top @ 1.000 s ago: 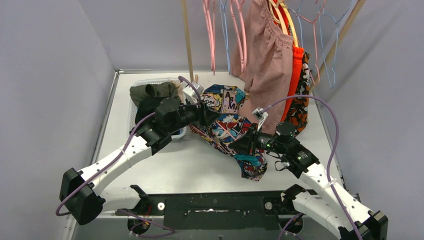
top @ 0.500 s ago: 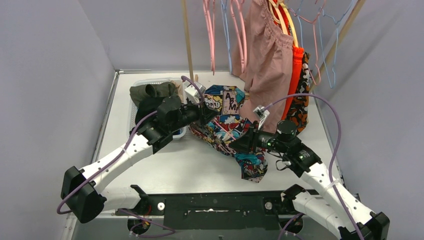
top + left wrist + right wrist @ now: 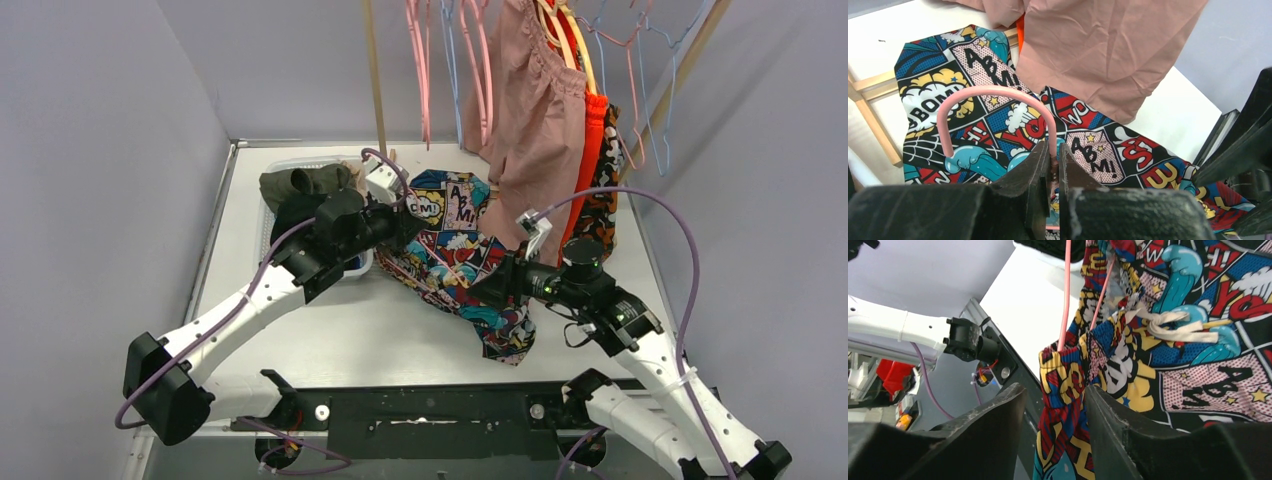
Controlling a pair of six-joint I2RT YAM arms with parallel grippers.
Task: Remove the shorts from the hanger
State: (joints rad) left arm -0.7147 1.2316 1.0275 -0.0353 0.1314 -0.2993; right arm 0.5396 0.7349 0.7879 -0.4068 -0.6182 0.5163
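Note:
The multicolour comic-print shorts (image 3: 455, 250) lie spread between my two grippers, still threaded on a pink wire hanger (image 3: 993, 91). My left gripper (image 3: 1053, 150) is shut on the hanger's neck just below its hook, and it sits at the garment's left edge in the top view (image 3: 408, 225). My right gripper (image 3: 1054, 390) is open at the waistband's lower end (image 3: 490, 290). A bunched fold of the shorts (image 3: 1073, 385) hangs between its spread fingers, brushing the right one. The pink hanger wire (image 3: 1066, 290) runs into the waistband, beside a white drawstring knot (image 3: 1173, 325).
Dusty pink shorts (image 3: 535, 110), orange shorts (image 3: 592, 150) and orange-black patterned shorts (image 3: 600, 215) hang on the rack behind. Empty pink and blue hangers (image 3: 425, 60) dangle by a wooden post (image 3: 375, 80). A white basket (image 3: 268, 165) at the left holds olive and black shorts.
My left gripper has closed on the hanger's neck. My right gripper's jaws have spread, loosening their hold on the fabric, and that arm has shifted slightly right.

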